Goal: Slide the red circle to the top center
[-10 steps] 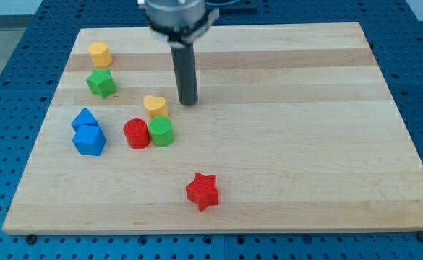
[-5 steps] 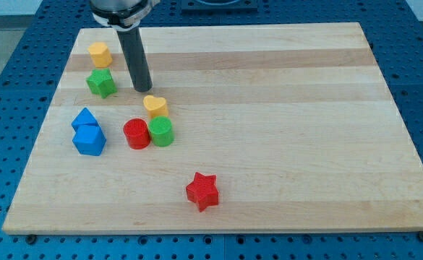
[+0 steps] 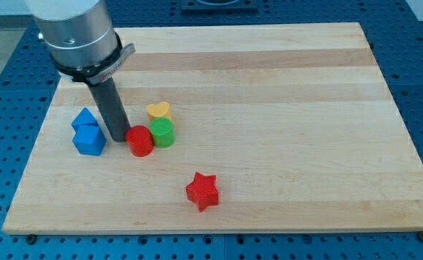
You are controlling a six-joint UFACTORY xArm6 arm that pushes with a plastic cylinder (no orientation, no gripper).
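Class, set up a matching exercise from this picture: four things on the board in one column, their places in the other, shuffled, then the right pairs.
Things
1. red circle
2. red star
3. yellow heart
4. my tip

Places
A. alone, nearest the view's bottom
B. just above the green cylinder
C. between the blue blocks and the red circle
D. against the green cylinder's left side

Pairs: 1-D, 2-A, 3-B, 4-C
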